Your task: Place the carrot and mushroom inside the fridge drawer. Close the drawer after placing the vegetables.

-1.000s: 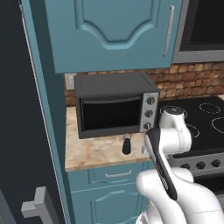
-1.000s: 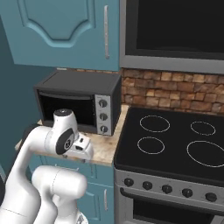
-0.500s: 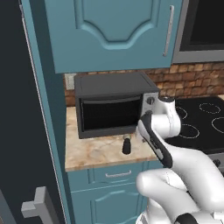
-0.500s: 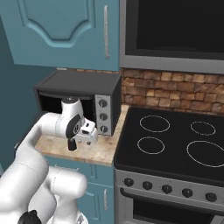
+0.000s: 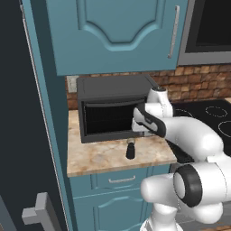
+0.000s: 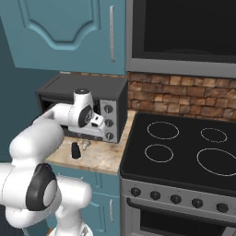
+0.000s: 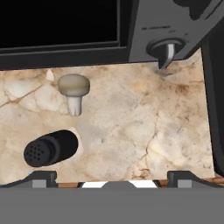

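**A:** Hovering over the speckled beige stone counter point(image 7: 144, 127), your two-finger gripper point(image 7: 113, 177) has its jaws spread wide and holds nothing.

**B:** Where's the mushroom?

**A:** You'll find the small pale tan mushroom point(image 7: 73, 91) lying on the counter just in front of the dark grey toaster oven point(image 5: 113, 108), a little left of your gripper, with a short black cylindrical shaker point(image 7: 50, 148) near it.

**B:** So which step?

**A:** Reaching for the mushroom, I'd judge. Next you need to shift left, centre over its cap and descend without nudging the shaker.
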